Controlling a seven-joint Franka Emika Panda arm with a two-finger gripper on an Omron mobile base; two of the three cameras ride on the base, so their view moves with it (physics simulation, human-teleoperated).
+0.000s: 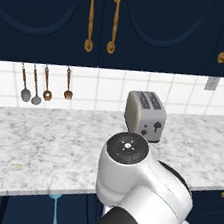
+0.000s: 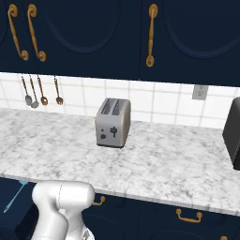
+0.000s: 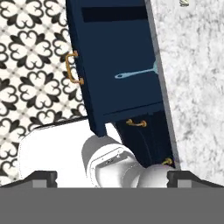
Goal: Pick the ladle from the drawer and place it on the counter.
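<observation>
The light-blue ladle (image 3: pixel 135 73) lies inside the pulled-out navy drawer (image 3: pixel 113 48), its bowl tucked under the counter's (image 3: pixel 192 87) edge and its handle pointing toward the drawer front. My gripper (image 3: pixel 112 177) hovers well above the drawer, looking down at it. It is open and nothing sits between its fingertips (image 3: pixel 41 177). From the left base view the ladle (image 1: pixel 53 211) shows just below the counter's (image 1: pixel 43 150) front edge. The right base view has the ladle (image 2: pixel 14 197) at the lower left, under the counter (image 2: pixel 164 164).
A silver toaster (image 1: pixel 145 114) stands on the counter near the wall. Grey spoons and a wooden fork and spoon (image 1: pixel 46 84) hang on the tiled wall. A dark appliance (image 2: pixel 232 133) sits at the right. The drawer's brass handle (image 3: pixel 72 68) faces the patterned floor (image 3: pixel 30 65).
</observation>
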